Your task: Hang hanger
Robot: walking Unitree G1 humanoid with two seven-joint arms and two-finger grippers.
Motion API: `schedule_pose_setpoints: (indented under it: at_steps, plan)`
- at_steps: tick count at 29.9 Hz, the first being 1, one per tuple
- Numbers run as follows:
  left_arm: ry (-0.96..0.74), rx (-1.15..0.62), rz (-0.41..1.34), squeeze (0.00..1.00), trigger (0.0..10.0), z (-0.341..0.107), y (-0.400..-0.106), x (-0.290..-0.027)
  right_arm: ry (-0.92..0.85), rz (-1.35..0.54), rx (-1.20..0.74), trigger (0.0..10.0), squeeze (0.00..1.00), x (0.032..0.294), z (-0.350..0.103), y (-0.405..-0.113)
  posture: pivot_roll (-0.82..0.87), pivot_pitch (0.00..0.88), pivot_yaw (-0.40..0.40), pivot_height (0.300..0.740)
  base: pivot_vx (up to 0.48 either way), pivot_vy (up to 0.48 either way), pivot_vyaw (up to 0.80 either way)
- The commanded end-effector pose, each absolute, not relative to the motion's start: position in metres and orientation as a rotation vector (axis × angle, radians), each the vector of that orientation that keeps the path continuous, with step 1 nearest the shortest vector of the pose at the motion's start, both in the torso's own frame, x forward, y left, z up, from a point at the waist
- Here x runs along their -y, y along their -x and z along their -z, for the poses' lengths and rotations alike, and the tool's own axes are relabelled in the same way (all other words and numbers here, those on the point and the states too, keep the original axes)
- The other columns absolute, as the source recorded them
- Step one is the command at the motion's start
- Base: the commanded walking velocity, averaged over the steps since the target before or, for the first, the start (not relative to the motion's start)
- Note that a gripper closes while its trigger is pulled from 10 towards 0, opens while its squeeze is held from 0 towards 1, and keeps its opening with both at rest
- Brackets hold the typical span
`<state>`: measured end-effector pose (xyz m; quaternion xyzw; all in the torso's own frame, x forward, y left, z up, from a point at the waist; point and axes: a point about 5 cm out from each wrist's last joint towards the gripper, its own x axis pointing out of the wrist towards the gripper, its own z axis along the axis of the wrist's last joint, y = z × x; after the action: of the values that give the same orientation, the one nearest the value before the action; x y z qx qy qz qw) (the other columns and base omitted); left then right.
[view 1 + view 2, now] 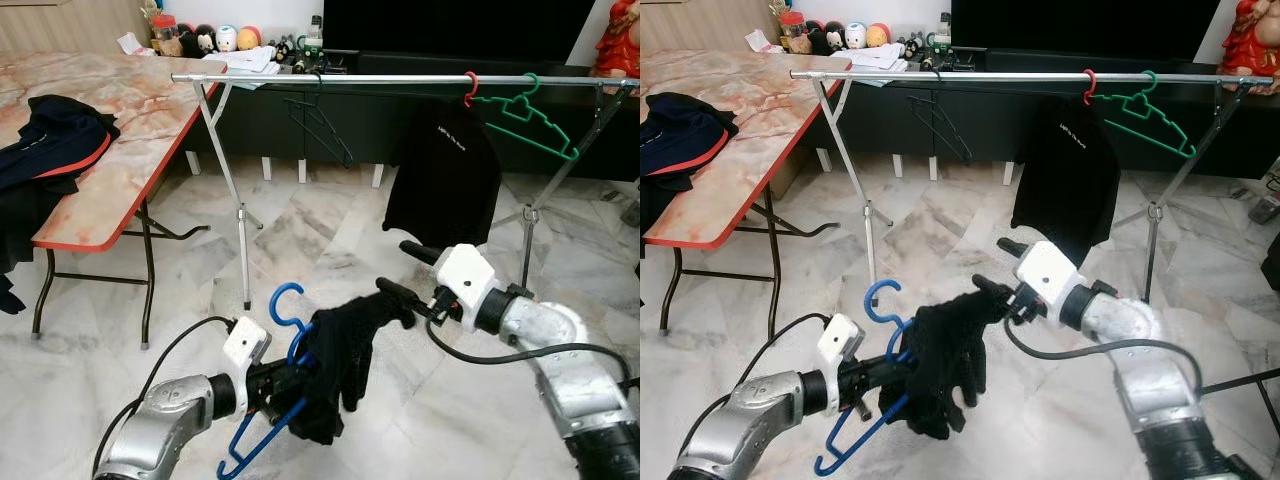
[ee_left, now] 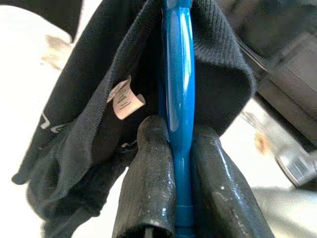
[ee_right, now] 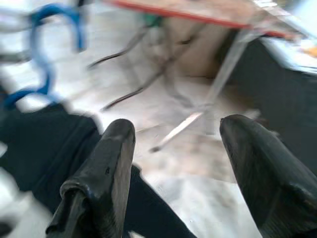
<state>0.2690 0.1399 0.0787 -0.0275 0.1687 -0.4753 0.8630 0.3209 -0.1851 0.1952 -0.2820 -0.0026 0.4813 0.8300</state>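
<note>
A blue plastic hanger (image 2: 178, 99) carries a crumpled black garment (image 1: 340, 360) low over the marble floor. My left gripper (image 1: 285, 382) is shut on the hanger's shoulder arm, and its two black fingers (image 2: 148, 183) pinch the blue bar from both sides. The hanger's hook (image 1: 274, 298) points upward. My right gripper (image 1: 407, 272) is open beside the garment's right edge, its lower finger touching the cloth. A silver clothes rail (image 1: 400, 78) spans the scene further ahead, above both grippers.
The rail holds a black wire hanger (image 1: 320, 125), a black T-shirt (image 1: 440, 180) on a red hook and a green hanger (image 1: 525, 120). A folding marble-top table (image 1: 110, 170) with dark clothes (image 1: 50, 140) stands left. A dark TV cabinet lies behind the rail.
</note>
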Motion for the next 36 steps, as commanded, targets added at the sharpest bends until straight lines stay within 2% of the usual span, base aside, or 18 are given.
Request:
schedule_pose_setpoints:
  at_steps: [1, 7, 11, 12, 16, 17, 18, 19, 20, 25, 36]
  plan:
    - [0.022, -0.309, 1.094, 0.0, 10.0, -0.088, -0.265, -0.132, 0.578, -1.164, -0.047, 10.0, 0.0, 0.185, -0.19, -0.316, 0.0, 0.106, -0.036, 0.74, 0.0, 0.0, 0.0]
    - [-0.016, -0.3, 1.179, 0.0, 10.0, -0.093, -0.26, -0.13, 0.536, -1.372, -0.142, 10.0, 0.0, 0.186, -0.177, -0.31, 0.01, 0.093, -0.04, 0.74, 0.0, 0.0, 0.0]
    - [-0.053, -0.288, 1.239, 0.0, 10.0, -0.099, -0.258, -0.13, 0.509, -1.422, -0.176, 10.0, 0.0, 0.184, -0.17, -0.315, 0.01, 0.082, -0.04, 0.74, 0.0, 0.0, 0.0]
    - [-0.076, -0.275, 1.282, 0.0, 10.0, -0.105, -0.257, -0.128, 0.497, -1.447, -0.193, 10.0, 1.0, 0.181, -0.167, -0.316, 0.02, 0.079, -0.04, 0.74, 0.0, 0.0, 0.0]
    - [-0.105, -0.275, 1.312, 0.0, 10.0, -0.107, -0.256, -0.126, 0.49, -1.476, -0.196, 10.0, 1.0, 0.179, -0.164, -0.316, 0.02, 0.075, -0.038, 0.74, 0.0, 0.0, 0.0]
    - [-0.114, -0.278, 1.319, 0.0, 10.0, -0.106, -0.256, -0.126, 0.474, -1.493, -0.198, 10.0, 0.91, 0.178, -0.164, -0.315, 0.02, 0.072, -0.037, 0.74, 0.0, 0.0, 0.0]
    - [-0.121, -0.28, 1.326, 0.0, 10.0, -0.106, -0.256, -0.126, 0.454, -1.519, -0.202, 10.0, 0.59, 0.178, -0.164, -0.314, 0.02, 0.071, -0.038, 0.74, 0.0, 0.0, 0.0]
    - [-0.121, -0.28, 1.326, 0.0, 10.0, -0.106, -0.256, -0.126, 0.454, -1.519, -0.202, 10.0, 0.59, 0.178, -0.164, -0.314, 0.02, 0.071, -0.038, 0.74, 0.0, 0.0, 0.0]
    - [-0.137, -0.277, 1.342, 0.0, 10.0, -0.107, -0.256, -0.125, 0.425, -1.567, -0.222, 10.0, 0.0, 0.177, -0.162, -0.312, 0.02, 0.068, -0.039, 0.74, 0.0, 0.0, 0.0]
    - [-0.163, -0.266, 1.377, 0.0, 10.0, -0.112, -0.257, -0.123, 0.428, -1.657, -0.301, 10.0, 0.0, 0.177, -0.149, -0.308, 0.03, 0.067, -0.042, 0.74, 0.0, 0.0, 0.0]
    - [-0.206, -0.258, 1.426, 0.0, 10.0, -0.118, -0.257, -0.117, 0.411, -1.671, -0.334, 10.0, 0.0, 0.17, -0.133, -0.31, 0.04, 0.063, -0.042, 0.74, 0.0, 0.0, 0.0]
